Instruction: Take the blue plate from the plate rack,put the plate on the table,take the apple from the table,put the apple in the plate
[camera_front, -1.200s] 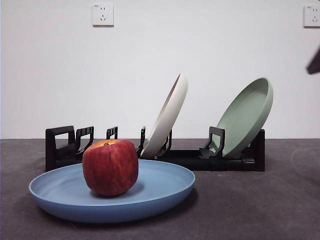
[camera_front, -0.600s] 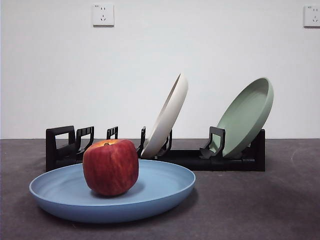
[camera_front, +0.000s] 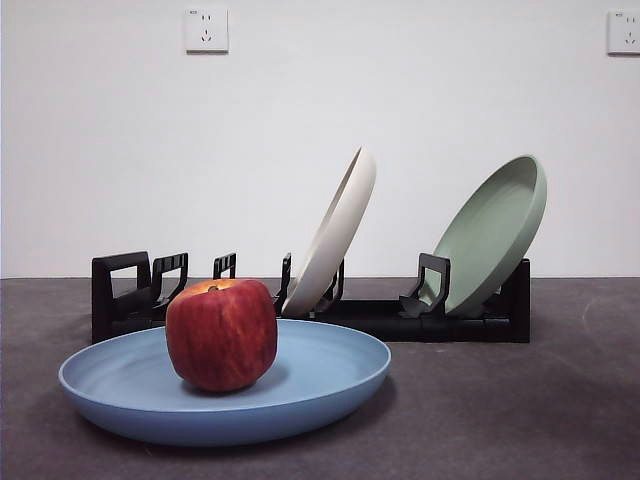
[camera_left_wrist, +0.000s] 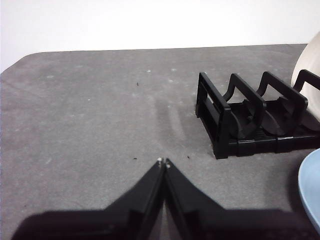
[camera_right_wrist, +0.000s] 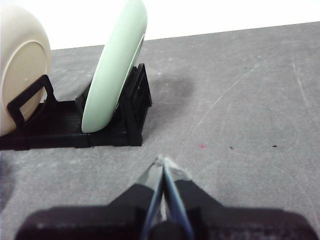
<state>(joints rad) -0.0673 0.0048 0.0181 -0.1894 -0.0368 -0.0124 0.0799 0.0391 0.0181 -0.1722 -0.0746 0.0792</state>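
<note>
With the apple (camera_front: 221, 335) sitting on the blue plate (camera_front: 330, 375), your left hand (camera_left_wrist: 163, 162) and right hand (camera_right_wrist: 163, 161) pressed together, beware only a worktop (camera_front: 500, 410) jolt rolling it.

My right gripper (camera_right_wrist: 163, 162) hangs over the grey bench (camera_right_wrist: 240, 100), its fingers (camera_right_wrist: 150, 176) pressed together and empty. Ahead of them, off toward one side, the plate rack (camera_right_wrist: 75, 125) holds a sage-green plate (camera_right_wrist: 112, 70) and a cream-white plate (camera_right_wrist: 22, 55) upright.
</note>
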